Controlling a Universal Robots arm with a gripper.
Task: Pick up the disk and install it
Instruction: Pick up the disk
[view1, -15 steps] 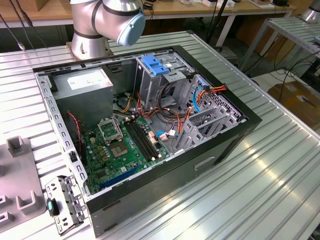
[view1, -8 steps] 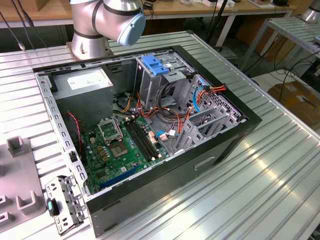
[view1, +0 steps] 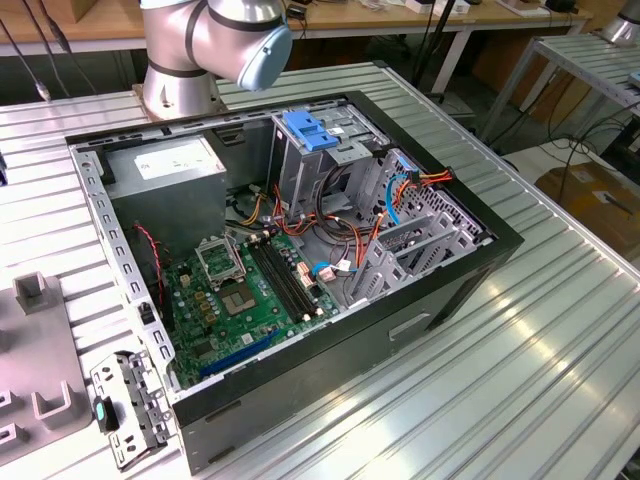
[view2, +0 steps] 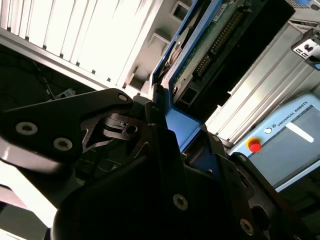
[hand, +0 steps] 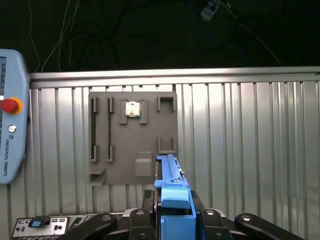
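Note:
In both wrist views my gripper (hand: 172, 222) (view2: 176, 134) is shut on the disk (hand: 171, 187) (view2: 207, 47), clamping its blue plastic carrier. In the first wrist view the disk stands edge-on, with its blue rail sticking out past the black fingers (hand: 210, 220) over a grey fixture plate. The second wrist view shows the disk's green circuit-board side and its connector framed by the blue carrier. The open computer case (view1: 470, 265) lies on the ribbed metal table in the exterior view, with the arm's base (view1: 190, 60) behind it.
Inside the case are a motherboard (view1: 250, 290), a grey power supply (view1: 165, 165) and a tall metal cage with a blue latch (view1: 310, 130). The grey fixture plate (hand: 150, 135) carries a small chip (hand: 132, 109). A teach pendant (hand: 10, 115) lies beside it. A bracket (view1: 130, 405) lies near the case's front corner.

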